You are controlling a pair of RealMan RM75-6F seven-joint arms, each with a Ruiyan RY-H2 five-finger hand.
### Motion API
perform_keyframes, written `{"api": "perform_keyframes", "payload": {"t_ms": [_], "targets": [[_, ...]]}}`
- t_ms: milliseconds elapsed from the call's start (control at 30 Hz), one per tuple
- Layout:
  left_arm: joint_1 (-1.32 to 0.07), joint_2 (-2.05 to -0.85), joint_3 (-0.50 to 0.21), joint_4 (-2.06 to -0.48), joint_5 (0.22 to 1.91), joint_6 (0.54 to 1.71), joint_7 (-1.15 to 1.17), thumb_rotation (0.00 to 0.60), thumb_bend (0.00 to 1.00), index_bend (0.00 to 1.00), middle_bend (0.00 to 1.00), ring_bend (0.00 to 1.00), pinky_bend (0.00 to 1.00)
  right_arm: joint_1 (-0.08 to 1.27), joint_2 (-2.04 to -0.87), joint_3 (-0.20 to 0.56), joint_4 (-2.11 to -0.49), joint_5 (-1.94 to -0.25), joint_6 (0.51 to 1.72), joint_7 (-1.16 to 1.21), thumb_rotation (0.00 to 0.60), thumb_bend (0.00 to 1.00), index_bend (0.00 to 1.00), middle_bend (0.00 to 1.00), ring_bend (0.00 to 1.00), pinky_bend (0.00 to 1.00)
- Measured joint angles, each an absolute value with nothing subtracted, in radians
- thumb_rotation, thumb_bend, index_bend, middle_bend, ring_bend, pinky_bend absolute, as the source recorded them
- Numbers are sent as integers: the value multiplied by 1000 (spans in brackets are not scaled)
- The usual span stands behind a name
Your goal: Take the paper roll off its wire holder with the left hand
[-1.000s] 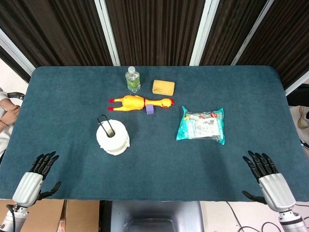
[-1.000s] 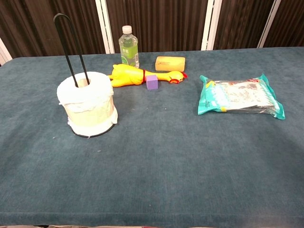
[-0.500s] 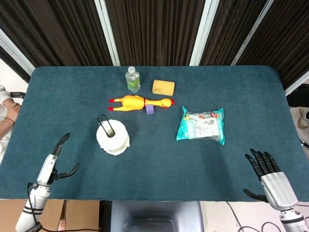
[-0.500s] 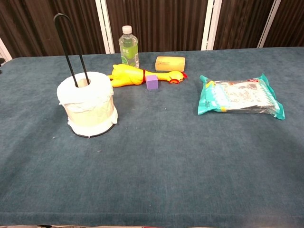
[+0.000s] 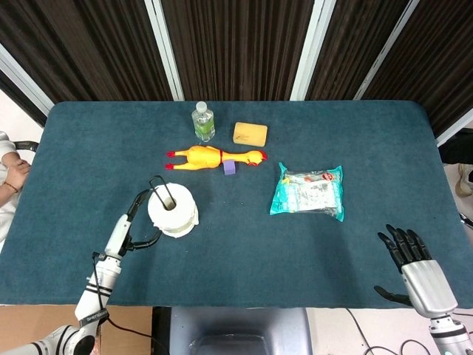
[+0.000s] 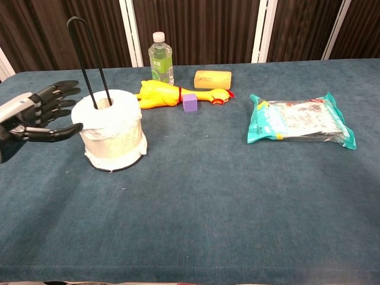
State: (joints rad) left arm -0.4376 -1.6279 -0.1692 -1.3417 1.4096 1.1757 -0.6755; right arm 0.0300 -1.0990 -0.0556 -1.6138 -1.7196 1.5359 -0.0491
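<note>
The white paper roll (image 5: pixel 173 211) (image 6: pixel 113 127) stands upright on its black wire holder (image 6: pixel 89 53), whose tall loop rises through the roll's core, left of the table's middle. My left hand (image 5: pixel 129 225) (image 6: pixel 35 113) hovers just left of the roll, turned edge-on with thumb and fingers spread toward it. Its fingertips are close to the roll's side but apart from it, and it holds nothing. My right hand (image 5: pixel 410 259) hangs open with spread fingers at the table's front right edge, far from the roll; the chest view does not show it.
Behind the roll lie a yellow rubber chicken (image 5: pixel 214 157) and a purple block (image 5: pixel 229 167). Further back stand a clear bottle (image 5: pixel 203 122) and a yellow sponge (image 5: pixel 250 133). A teal packet (image 5: pixel 309 191) lies to the right on the blue tablecloth (image 5: pixel 244 251).
My left hand has travelled from the front left corner up to the roll's left side, turning edge-on and entering the chest view. The right hand barely shifted.
</note>
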Motion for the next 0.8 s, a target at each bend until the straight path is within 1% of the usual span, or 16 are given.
{"api": "perform_keyframes", "payload": {"t_ms": [167,367,400,433,467,500,533,567,600,667,700,800], "targets": [[-469,-1680,-193,-1302,1356,1133,-583,600,314,0,0,0,19,28,-1094,-52,-1613,-1715,1544,-35,600,40,0,0,0,0],[-491,-1706,-208,-1283,1323,1100,-548,600,309,0,0,0,40,27,-1091,-53,-1611,-1716,1546,-29,600,40,0,0,0,0],[-493,-1707,-209,-1280,1321,1096,-544,600,307,0,0,0,62,27,-1090,-53,-1611,-1716,1547,-27,600,39,0,0,0,0],[-496,-1708,-210,-1276,1318,1090,-542,600,305,0,2,16,113,26,-1089,-53,-1611,-1717,1549,-24,600,39,0,0,0,0],[-500,-1711,-214,-1270,1311,1082,-540,600,303,0,23,55,161,26,-1088,-53,-1611,-1718,1551,-21,600,39,0,0,0,0],[-502,-1713,-219,-1265,1304,1077,-540,600,303,17,88,155,264,25,-1087,-52,-1610,-1717,1554,-17,600,40,0,0,0,0],[-504,-1715,-226,-1261,1298,1076,-541,600,305,79,185,281,381,24,-1085,-52,-1609,-1715,1556,-11,600,40,0,0,0,0],[-507,-1717,-236,-1258,1292,1074,-548,600,308,139,269,361,454,24,-1084,-51,-1607,-1715,1558,-6,600,39,0,0,0,0],[-509,-1718,-241,-1257,1290,1073,-555,600,313,250,375,454,543,23,-1082,-51,-1606,-1714,1559,-2,600,39,0,0,0,0],[-512,-1722,-247,-1252,1288,1077,-567,600,331,404,514,559,634,22,-1080,-51,-1603,-1716,1564,5,600,39,0,0,0,0],[-512,-1725,-250,-1248,1288,1081,-566,600,352,452,557,597,664,21,-1080,-51,-1603,-1717,1566,7,600,40,0,0,0,0],[-513,-1737,-260,-1241,1288,1103,-562,600,441,514,621,648,700,20,-1078,-51,-1600,-1720,1571,14,600,40,0,0,0,0]]}}
